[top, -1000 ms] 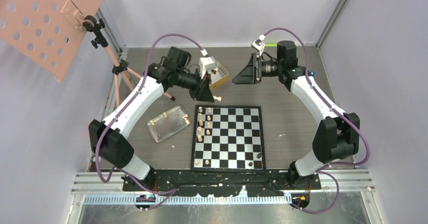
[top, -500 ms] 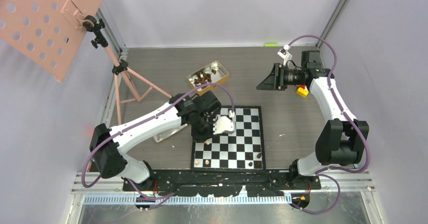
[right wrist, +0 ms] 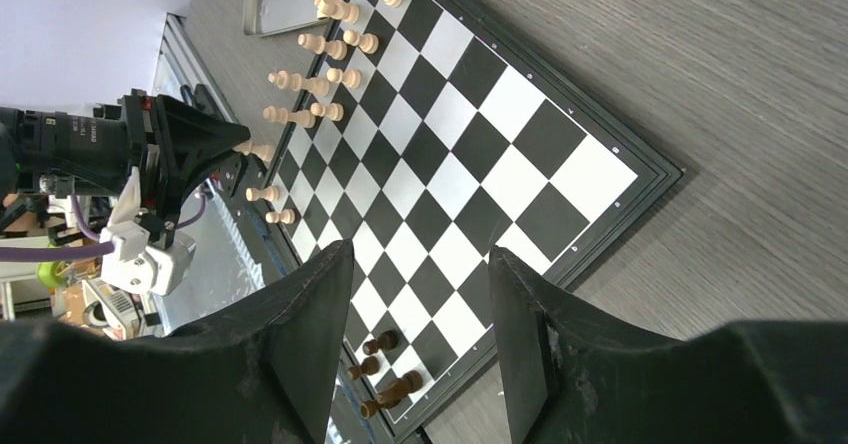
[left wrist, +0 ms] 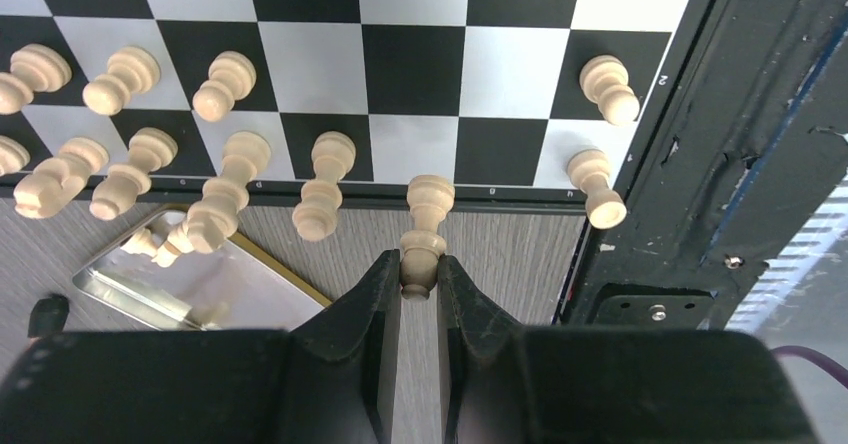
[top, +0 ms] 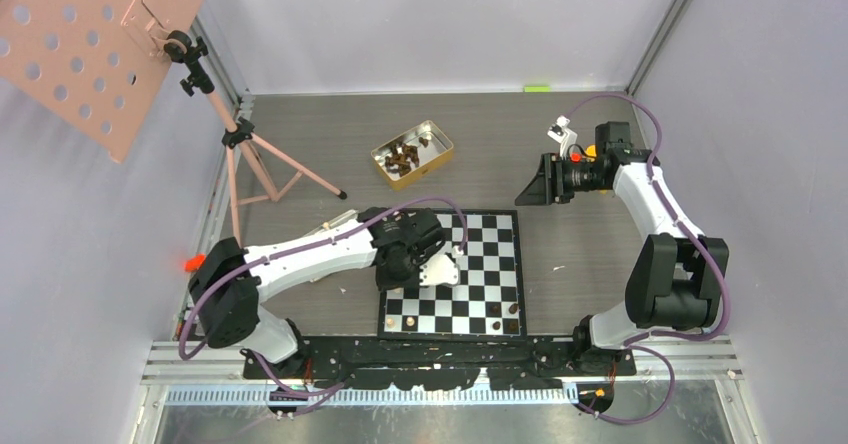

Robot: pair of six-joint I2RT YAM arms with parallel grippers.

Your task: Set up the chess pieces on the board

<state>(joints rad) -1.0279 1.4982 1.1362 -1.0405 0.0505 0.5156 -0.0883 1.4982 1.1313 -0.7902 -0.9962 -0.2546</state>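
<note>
The flat black-and-silver checked chessboard (top: 490, 254) lay at the middle of the tabletop's near edge. The setup looked roughly half done. About a dozen pale beige wooden chessmen (left wrist: 227, 77) stood in two files along the board's left side, and only four dark brown wooden chessmen (right wrist: 381, 366) stood at its near right corner. The left end effector (left wrist: 420, 270) was clamped on one more pale beige bishop (left wrist: 428, 209) at the board's left border. The right end effector (right wrist: 418, 256) hung open and empty toward the right edge. Most dark pieces lay in the gold metal tin (top: 428, 168) near the far edge.
</note>
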